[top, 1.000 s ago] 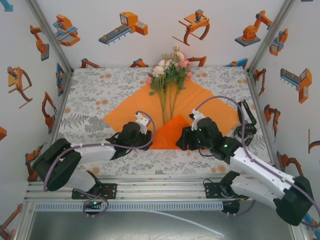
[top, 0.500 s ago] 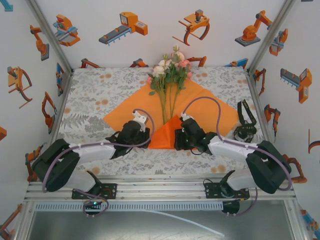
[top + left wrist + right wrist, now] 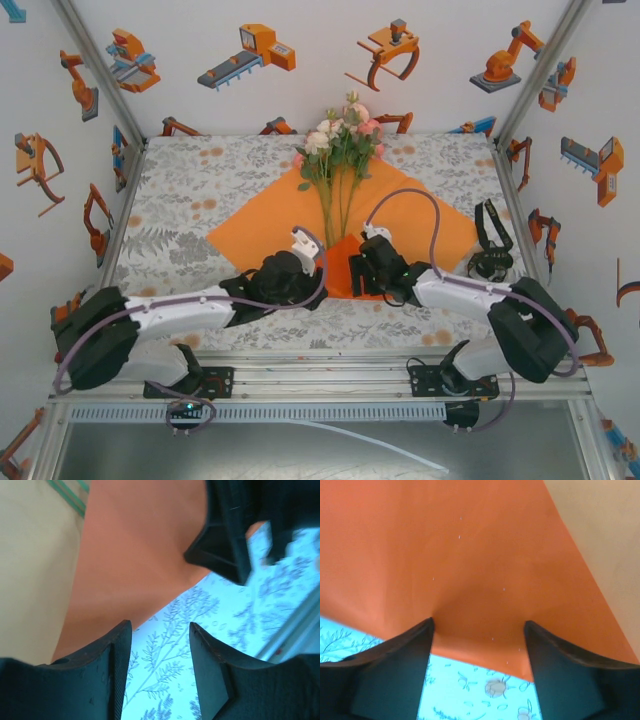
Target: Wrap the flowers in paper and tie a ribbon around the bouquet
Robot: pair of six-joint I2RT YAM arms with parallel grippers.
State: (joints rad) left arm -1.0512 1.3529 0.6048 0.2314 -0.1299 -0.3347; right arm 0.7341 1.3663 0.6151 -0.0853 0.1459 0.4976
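Up close, the left gripper and right gripper gape at the paper's folded edge, while overhead the flowers lie across it on a floral tablecloth between robot-printed walls.

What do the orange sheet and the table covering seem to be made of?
Orange sheet: probably thin matte paper; its near corner folds over with crisp edges and no gloss. Table covering: likely printed cloth or vinyl, lying flat with grey leaves and orange blossoms; no weave can be made out.
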